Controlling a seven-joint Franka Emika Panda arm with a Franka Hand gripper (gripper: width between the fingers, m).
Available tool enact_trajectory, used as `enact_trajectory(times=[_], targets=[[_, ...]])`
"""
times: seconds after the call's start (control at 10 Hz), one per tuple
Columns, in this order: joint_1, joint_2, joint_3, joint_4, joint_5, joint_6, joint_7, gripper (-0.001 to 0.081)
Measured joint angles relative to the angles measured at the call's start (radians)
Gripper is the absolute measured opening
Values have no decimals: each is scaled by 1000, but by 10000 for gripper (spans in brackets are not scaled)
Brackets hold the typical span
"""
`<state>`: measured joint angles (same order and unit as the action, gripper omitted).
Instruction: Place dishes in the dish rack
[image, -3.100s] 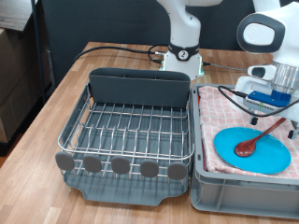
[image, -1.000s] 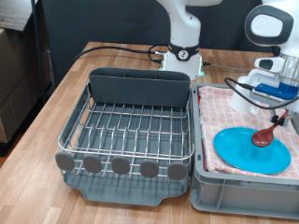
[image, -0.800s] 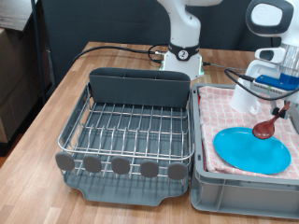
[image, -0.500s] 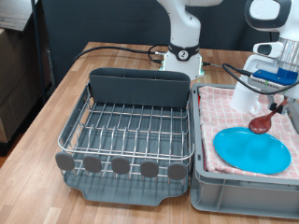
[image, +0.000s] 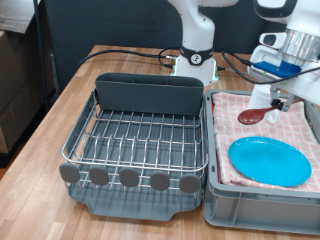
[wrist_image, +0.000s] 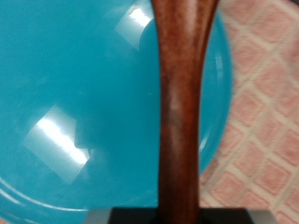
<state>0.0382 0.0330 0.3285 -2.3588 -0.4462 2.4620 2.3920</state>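
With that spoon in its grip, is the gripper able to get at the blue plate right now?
Probably not. The gripper is shut on the spoon, lifted above the pink cloth, so its fingers are occupied. Nothing lies on the plate itself.

Reddish-brown spoon (image: 251, 115), light-blue plate (image: 270, 161), pink checkered cloth (image: 232, 125) (silver rack (image: 135, 140), grey tray).
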Motion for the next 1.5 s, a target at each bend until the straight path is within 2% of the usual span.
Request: enact_trajectory(times=[0.3,0.7,0.9,1.0,1.2,1.5], targets=[[-6,-100,-33,-84,76,-34,72,90],[-6,-237,-84,-213,153,-30,83,90],[-7,-233,-84,-210,151,-31,100,90],[-12,-245,-87,-213,147,-38,141,90],[-25,-310,-102,-241,149,-70,207,90],[-27,-416,-160,-306,180,-127,206,90]])
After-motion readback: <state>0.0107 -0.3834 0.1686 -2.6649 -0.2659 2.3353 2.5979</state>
